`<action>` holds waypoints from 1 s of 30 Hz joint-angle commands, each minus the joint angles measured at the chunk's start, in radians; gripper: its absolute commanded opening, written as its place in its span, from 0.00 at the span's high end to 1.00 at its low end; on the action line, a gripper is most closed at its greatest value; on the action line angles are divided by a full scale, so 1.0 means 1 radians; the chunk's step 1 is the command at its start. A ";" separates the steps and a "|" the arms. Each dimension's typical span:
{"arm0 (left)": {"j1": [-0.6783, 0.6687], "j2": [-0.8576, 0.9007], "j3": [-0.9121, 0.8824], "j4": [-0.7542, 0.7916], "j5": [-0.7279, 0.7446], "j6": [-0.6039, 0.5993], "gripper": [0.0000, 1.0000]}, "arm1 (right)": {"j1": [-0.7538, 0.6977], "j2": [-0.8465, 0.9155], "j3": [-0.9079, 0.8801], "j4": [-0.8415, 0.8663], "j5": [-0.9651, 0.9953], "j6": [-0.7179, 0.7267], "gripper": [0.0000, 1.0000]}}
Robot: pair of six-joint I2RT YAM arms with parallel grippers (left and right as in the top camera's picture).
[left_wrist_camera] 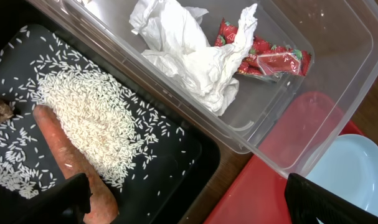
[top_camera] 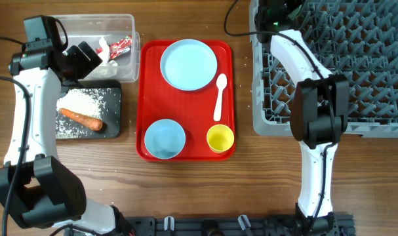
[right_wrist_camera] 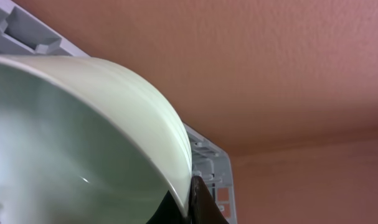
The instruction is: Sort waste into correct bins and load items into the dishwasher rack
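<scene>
Pale green round bowl (right_wrist_camera: 83, 143): gripped at its rim by the closed right pincer (right_wrist_camera: 190, 200), above a far corner of the large grey plastic grid rack (top_camera: 356, 65). Advised: seat it tilted between pegs before release. Left pincer (left_wrist_camera: 195, 210) gapes empty above the clear rectangular plastic tub (left_wrist_camera: 251, 146).

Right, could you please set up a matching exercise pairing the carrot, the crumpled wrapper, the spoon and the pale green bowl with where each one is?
Things:
1. orange carrot
2. crumpled white wrapper
3. white plastic spoon
4. pale green bowl

Places:
A. on the red serving tray
B. in the grip of the right claw
C. in the black tray
D. in the clear plastic tub

Pairs: 1-C, 2-D, 3-A, 4-B
</scene>
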 commanded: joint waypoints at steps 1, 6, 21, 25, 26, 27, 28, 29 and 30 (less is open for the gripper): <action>0.001 0.007 -0.004 0.002 0.008 -0.013 0.00 | 0.014 0.023 -0.008 -0.045 0.068 0.010 0.76; 0.001 0.007 -0.004 0.002 0.008 -0.013 0.00 | 0.045 0.023 -0.008 -0.053 0.126 0.008 0.50; 0.001 0.007 -0.004 0.006 0.008 -0.012 0.00 | 0.093 0.020 -0.007 -0.148 0.166 0.008 0.00; 0.001 0.007 -0.004 0.006 0.008 -0.012 0.00 | 0.117 0.019 -0.007 -0.149 0.162 0.008 0.00; 0.001 0.007 -0.004 0.006 0.008 -0.012 0.00 | 0.126 0.018 -0.007 -0.150 0.155 0.009 0.00; 0.001 0.007 -0.004 0.006 0.008 -0.012 0.00 | 0.133 0.018 -0.007 -0.150 0.148 0.014 0.00; 0.001 0.007 -0.004 0.006 0.008 -0.012 0.00 | 0.139 0.018 -0.007 -0.149 0.143 0.026 0.00; 0.001 0.007 -0.004 0.006 0.008 -0.012 0.00 | 0.143 0.018 -0.007 -0.149 0.143 0.037 0.00; 0.001 0.007 -0.004 0.006 0.008 -0.012 0.00 | 0.146 0.018 -0.007 -0.149 0.143 0.048 0.00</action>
